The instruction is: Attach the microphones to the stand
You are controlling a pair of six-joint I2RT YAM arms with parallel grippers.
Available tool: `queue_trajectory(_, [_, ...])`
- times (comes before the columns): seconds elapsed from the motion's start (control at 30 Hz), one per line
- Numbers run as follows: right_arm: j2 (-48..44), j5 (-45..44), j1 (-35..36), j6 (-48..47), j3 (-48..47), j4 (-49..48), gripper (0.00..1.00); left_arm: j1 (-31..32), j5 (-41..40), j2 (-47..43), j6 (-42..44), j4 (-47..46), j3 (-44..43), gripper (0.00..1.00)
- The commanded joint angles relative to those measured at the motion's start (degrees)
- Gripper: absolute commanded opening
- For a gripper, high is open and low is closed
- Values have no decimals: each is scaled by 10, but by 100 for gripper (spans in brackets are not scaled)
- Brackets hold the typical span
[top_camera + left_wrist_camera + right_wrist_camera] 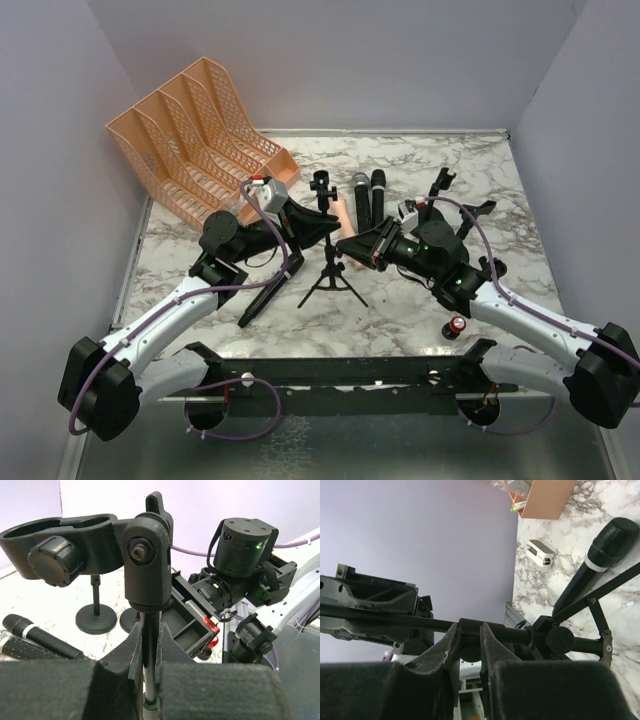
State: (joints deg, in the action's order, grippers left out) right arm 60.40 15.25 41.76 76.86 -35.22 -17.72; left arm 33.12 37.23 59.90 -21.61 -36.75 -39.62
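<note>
The black tripod stand (331, 272) stands mid-table, with its empty clip (65, 540) on top. My left gripper (149, 636) is shut on the stand's thin pole (148, 672), just below the swivel head. My right gripper (469, 636) comes in from the right, its fingers slightly open at the pole's collar (470, 628). A silver-headed microphone (360, 196) and a black one (379, 196) lie behind the stand. The peach-pink microphone (341, 213) peeks out beside them. Another black microphone (262, 298) lies left of the tripod legs and also shows as a microphone (600, 562) in the right wrist view.
An orange file rack (200, 135) stands at the back left. Two small round-based clip stands (321, 190) (441, 186) stand at the back. A red-topped battery (456, 327) lies near my right arm. A small white and grey object (540, 552) lies on the marble.
</note>
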Motion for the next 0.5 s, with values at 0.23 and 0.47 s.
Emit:
queue_trajectory(0.23, [-66, -56, -4, -276, -20, 14, 58, 0, -26, -6, 2, -31, -2, 0])
queue_trajectory(0.47, [-80, 72, -3, -507, -18, -9, 64, 1, -13, 1, -1, -31, -7, 0])
